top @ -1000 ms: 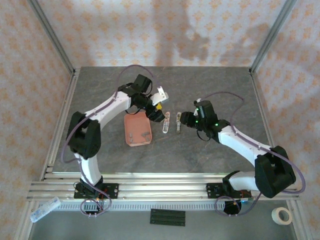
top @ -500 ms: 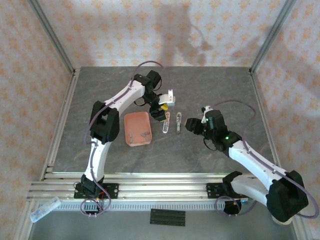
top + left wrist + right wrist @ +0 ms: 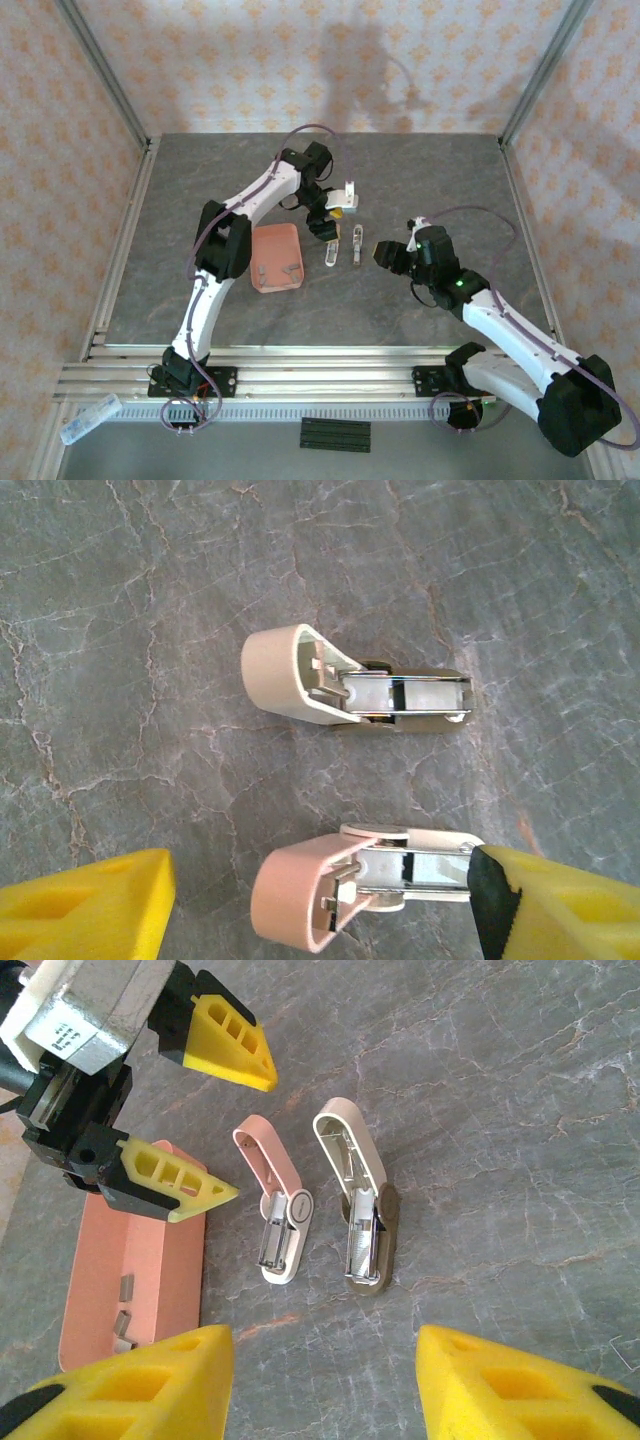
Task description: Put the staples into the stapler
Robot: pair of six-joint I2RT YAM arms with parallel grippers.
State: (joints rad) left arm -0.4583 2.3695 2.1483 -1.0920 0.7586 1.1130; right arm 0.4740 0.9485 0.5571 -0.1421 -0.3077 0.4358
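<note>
The stapler (image 3: 365, 880), pale pink and white, lies flat on the grey table with its lid swung open. Its magazine shows in the right wrist view too, stapler (image 3: 281, 1222). My left gripper (image 3: 320, 920) hangs open over it, one yellow finger (image 3: 85, 905) to each side, and the right-hand one sits at the stapler's white end. From above, the left gripper (image 3: 330, 222) is just beyond the stapler (image 3: 331, 250). The staples (image 3: 124, 1310) are small grey strips in the salmon tray (image 3: 150, 1260). My right gripper (image 3: 320, 1380) is open and empty, short of both staplers, and is the right gripper (image 3: 385, 253) from above.
A second open stapler (image 3: 360, 1210), cream on a brownish base, lies parallel just right of the pink one; it is the stapler (image 3: 350, 685) in the left wrist view. The tray (image 3: 277, 257) sits left of both. Metal frame posts edge the table.
The left arm has edged slightly right. The right arm has drawn back to the right, away from the cream stapler.
</note>
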